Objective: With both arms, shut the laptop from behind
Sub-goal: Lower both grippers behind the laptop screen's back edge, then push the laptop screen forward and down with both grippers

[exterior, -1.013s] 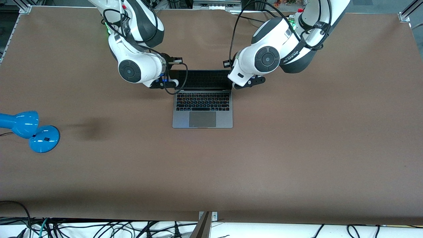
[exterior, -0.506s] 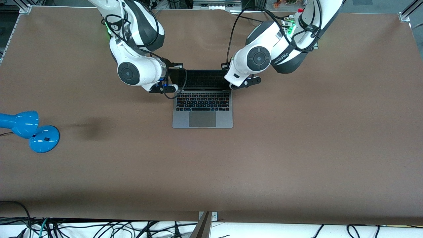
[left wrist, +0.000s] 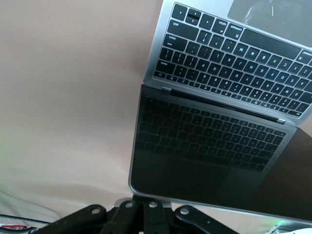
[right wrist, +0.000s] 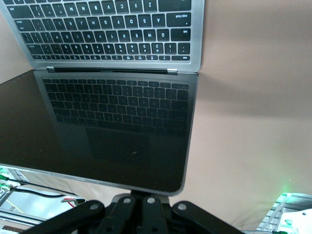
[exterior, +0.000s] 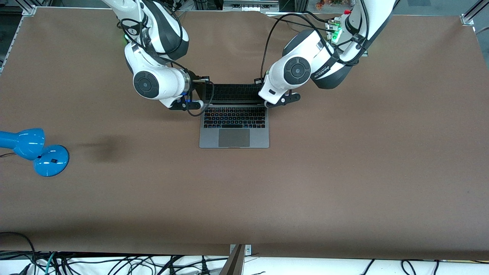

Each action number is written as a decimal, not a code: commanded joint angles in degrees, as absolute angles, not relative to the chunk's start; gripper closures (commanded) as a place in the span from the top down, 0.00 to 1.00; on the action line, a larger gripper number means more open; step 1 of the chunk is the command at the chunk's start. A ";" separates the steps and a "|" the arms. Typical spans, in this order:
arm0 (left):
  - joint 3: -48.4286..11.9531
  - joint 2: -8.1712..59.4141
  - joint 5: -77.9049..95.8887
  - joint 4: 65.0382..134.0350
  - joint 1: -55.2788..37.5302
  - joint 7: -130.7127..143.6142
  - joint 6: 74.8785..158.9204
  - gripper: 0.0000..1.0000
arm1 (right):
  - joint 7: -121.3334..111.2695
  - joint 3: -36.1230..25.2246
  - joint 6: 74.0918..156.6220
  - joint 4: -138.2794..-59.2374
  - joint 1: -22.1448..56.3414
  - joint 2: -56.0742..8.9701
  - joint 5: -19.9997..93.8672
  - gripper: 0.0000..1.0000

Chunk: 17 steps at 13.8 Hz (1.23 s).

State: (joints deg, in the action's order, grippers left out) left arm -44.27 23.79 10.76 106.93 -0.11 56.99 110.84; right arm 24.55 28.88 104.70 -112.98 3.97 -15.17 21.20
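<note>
The laptop (exterior: 233,130) lies open in the middle of the table, with its keyboard (exterior: 234,117) lit and its dark screen (exterior: 233,93) raised. Both arms reach in from the bases to the lid's two upper corners, the right arm (exterior: 153,84) at one and the left arm (exterior: 296,70) at the other. My left gripper (left wrist: 145,201) is shut, its tips against the lid's top edge by a corner of the screen (left wrist: 209,146). My right gripper (right wrist: 150,195) is shut too, pressed on the same edge at the other corner of the screen (right wrist: 112,122).
A blue desk lamp (exterior: 34,151) lies toward the right arm's end of the table, nearer the front camera than the laptop. Cables (exterior: 114,263) run below the table's front edge. Brown tabletop (exterior: 344,172) spreads round the laptop.
Both wrists have come down a little at the lid's corners. The screen looks shorter in the front view, its top edge tipped slightly toward the keyboard.
</note>
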 commanded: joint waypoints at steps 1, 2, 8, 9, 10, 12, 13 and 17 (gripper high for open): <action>-43.95 25.13 8.70 105.12 -0.70 58.10 111.18 0.00 | 24.26 29.09 104.85 -112.50 3.60 -14.94 20.39 0.00; -43.95 25.22 8.09 104.86 -0.70 58.10 111.18 0.00 | 24.26 29.09 104.94 -112.50 3.60 -15.29 20.39 0.00; -43.86 27.68 6.15 100.90 -0.70 58.18 111.18 0.00 | 23.91 29.09 108.98 -111.62 3.25 -15.73 18.72 0.00; -43.86 27.95 6.07 100.55 -0.70 58.10 111.18 0.00 | 23.91 29.09 109.07 -111.36 3.16 -15.91 18.81 0.00; -43.77 28.21 5.37 100.46 -0.70 58.10 111.18 0.00 | 23.99 29.09 109.07 -110.92 3.16 -16.34 18.81 0.00; -43.77 28.91 4.40 100.28 -0.70 58.10 111.18 0.00 | 23.82 29.09 110.29 -110.39 3.08 -16.96 18.72 0.00; -43.68 29.26 4.31 99.59 -0.70 58.10 111.18 0.00 | 23.38 29.09 111.09 -110.39 2.73 -17.05 18.72 0.00; -43.33 31.81 2.03 97.74 -0.70 58.10 111.18 0.00 | 21.97 29.09 112.32 -108.81 2.72 -20.03 15.21 0.00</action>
